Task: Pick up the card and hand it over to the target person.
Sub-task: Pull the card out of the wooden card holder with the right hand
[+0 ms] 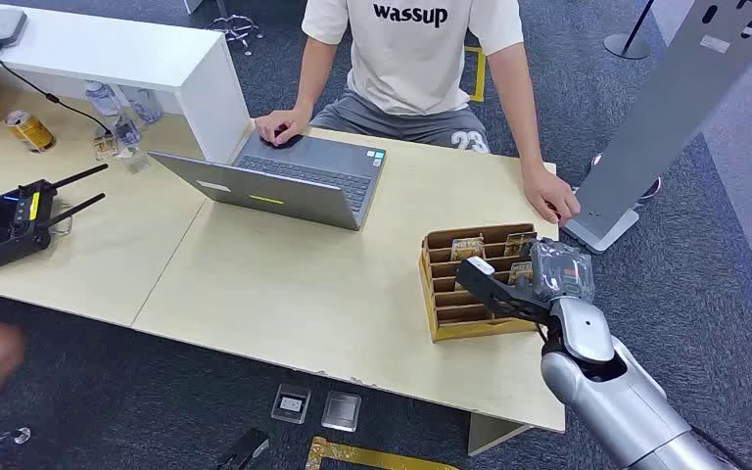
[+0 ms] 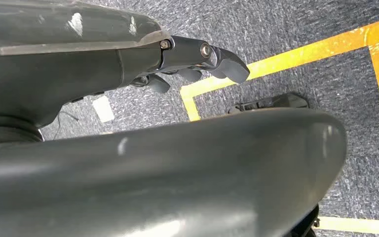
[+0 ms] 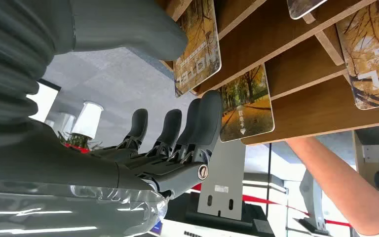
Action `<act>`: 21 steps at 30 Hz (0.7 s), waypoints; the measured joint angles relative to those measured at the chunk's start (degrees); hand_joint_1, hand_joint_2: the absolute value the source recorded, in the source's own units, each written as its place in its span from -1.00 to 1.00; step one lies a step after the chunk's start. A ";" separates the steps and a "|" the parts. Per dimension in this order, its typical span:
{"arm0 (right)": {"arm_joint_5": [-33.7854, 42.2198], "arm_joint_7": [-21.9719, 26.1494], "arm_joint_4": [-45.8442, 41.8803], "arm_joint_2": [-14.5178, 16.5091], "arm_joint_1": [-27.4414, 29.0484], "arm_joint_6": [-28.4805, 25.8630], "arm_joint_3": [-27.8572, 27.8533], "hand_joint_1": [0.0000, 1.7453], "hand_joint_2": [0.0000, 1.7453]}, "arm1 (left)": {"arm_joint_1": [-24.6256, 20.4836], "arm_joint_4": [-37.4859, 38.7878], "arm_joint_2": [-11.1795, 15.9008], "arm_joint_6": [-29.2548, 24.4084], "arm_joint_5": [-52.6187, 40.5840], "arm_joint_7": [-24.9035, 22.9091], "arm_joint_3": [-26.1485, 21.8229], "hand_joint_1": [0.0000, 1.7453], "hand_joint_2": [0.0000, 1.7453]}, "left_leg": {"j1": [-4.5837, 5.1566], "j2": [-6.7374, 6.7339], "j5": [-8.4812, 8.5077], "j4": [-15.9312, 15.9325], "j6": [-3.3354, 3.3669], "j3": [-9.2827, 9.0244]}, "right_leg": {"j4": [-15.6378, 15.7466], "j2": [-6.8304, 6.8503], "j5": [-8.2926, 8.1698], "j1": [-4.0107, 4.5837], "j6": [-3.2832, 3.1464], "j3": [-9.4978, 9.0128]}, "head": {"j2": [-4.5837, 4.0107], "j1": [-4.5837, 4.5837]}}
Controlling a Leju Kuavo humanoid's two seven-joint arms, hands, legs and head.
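Note:
A wooden card holder stands on the table's right part, with several picture cards in its slots. My right hand hovers over the holder's right side. In the right wrist view its thumb ends beside a "HOTEL" card, and its fingers stretch toward a tree-picture card; nothing is gripped. The person in a white T-shirt sits across the table, one hand resting near the holder. My left hand hangs over the carpet and holds nothing.
An open laptop sits in front of the person, whose other hand is on a mouse. A black controller, a can and a white shelf are at the left. A grey stand rises at the right.

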State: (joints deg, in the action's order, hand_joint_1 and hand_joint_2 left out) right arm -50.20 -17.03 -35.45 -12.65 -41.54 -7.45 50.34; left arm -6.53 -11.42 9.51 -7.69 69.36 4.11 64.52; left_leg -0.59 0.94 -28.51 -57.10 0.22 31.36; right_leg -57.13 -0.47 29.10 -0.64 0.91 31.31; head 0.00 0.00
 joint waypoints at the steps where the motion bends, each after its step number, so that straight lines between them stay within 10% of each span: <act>1: 0.08 0.00 0.02 -0.01 -0.03 -0.03 0.06 0.06 1.00 | 0.00 0.00 0.01 -0.01 0.01 0.00 -0.01 -1.00 -1.00 | 0.00 -0.02 0.01 0.01 0.00 -0.01 | 0.01 -0.01 -0.01 0.00 -0.01 -0.01 | 0.00 0.00; 21: 0.77 0.01 -0.11 -0.61 0.16 0.11 0.19 0.05 1.00 | 0.02 -0.03 -0.12 -0.25 0.21 -0.35 -0.17 -1.00 -1.00 | 0.01 0.00 0.01 0.02 0.00 -0.01 | 0.01 0.02 0.00 0.00 -0.01 -0.01 | 0.00 0.00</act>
State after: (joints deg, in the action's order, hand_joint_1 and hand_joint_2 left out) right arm -49.43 -17.02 -35.55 -13.26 -41.38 -7.34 50.52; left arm -6.51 -11.45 9.39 -7.95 69.57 3.77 64.34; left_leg -0.58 0.94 -28.50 -57.08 0.21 31.35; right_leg -57.12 -0.44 29.10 -0.64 0.90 31.30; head 0.00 0.00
